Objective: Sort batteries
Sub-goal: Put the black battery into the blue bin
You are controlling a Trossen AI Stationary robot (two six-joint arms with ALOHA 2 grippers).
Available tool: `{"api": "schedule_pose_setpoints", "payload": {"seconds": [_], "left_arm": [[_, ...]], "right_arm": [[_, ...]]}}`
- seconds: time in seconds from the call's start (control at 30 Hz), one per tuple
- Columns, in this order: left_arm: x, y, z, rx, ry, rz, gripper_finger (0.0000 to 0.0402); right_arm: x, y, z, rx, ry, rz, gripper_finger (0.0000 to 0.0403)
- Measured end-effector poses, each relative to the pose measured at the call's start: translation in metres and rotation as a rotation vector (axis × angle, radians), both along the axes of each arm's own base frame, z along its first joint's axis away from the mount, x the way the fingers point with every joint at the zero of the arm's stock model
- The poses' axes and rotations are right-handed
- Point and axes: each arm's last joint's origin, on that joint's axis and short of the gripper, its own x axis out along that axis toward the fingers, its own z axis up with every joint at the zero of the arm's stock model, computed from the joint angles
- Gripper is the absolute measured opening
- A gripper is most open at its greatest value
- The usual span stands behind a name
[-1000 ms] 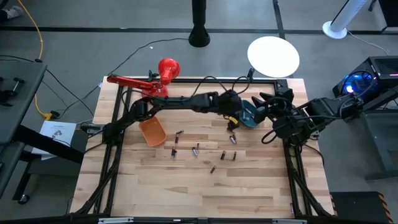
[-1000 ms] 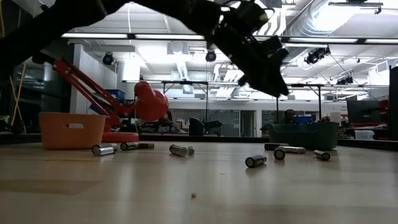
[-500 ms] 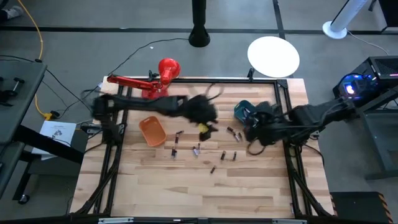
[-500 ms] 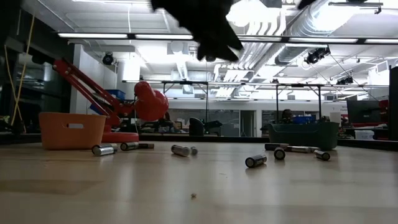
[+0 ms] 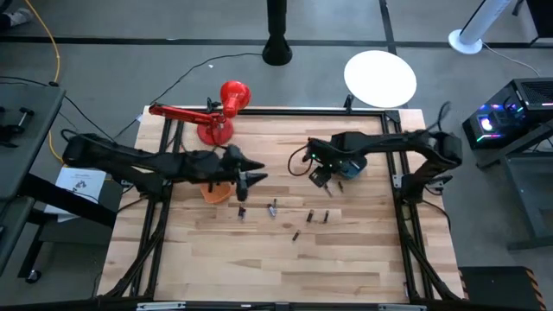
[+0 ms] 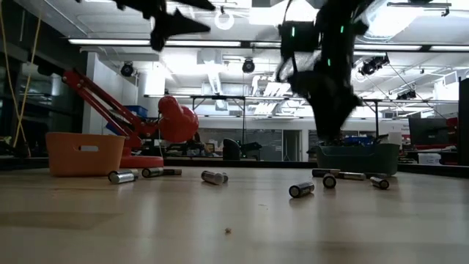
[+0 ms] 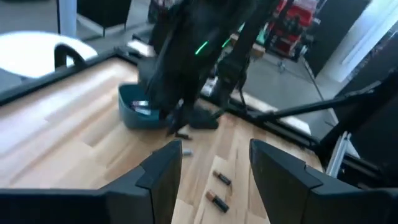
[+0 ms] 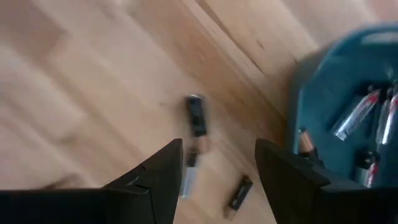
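Several small batteries lie on their sides on the wooden table, among them one, another and a third; they also show in the low view. More batteries lie inside the teal bin. My left gripper hovers open and empty beside the orange bin, above the table. My right gripper hovers open and empty just left of the teal bin, above loose batteries.
A red desk lamp stands at the table's far left. A black frame rail runs along the table's sides. The near half of the table holds mostly bare wood. A white round disc lies off the table's far edge.
My left gripper has swung fast from over the teal bin toward the table's left edge, and now hangs by the orange bin. My right gripper has come down to just left of the teal bin. The batteries on the table have kept still.
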Motion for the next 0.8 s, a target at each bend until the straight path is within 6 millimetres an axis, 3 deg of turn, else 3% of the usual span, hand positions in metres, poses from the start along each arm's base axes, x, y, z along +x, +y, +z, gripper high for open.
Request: {"api": "schedule_pose_setpoints", "payload": {"seconds": [0.17, 0.57, 0.67, 0.77, 0.8], "left_arm": [[-0.008, -0.002, 0.008, 0.058, -0.022, 0.055, 0.0179], [-0.008, -0.004, 0.007, 0.063, -0.013, 0.061, 0.0179], [-0.009, -0.004, 0.011, 0.06, -0.033, 0.062, 0.0179], [-0.012, -0.003, 0.026, 0.071, -0.098, 0.06, 0.0179], [-0.014, -0.003, 0.032, 0.085, -0.113, 0.058, 0.0179]], "right_arm": [[0.008, -0.002, -0.029, 0.01, 0.024, 0.066, 0.0195], [0.025, 0.007, -0.064, 0.01, 0.089, 0.12, 0.0187], [0.028, 0.014, -0.066, -0.002, 0.082, 0.148, 0.0135], [0.032, 0.026, -0.048, -0.08, 0.041, 0.203, 0.0038], [0.033, 0.03, -0.034, -0.105, 0.008, 0.211, 0.0025]]}}
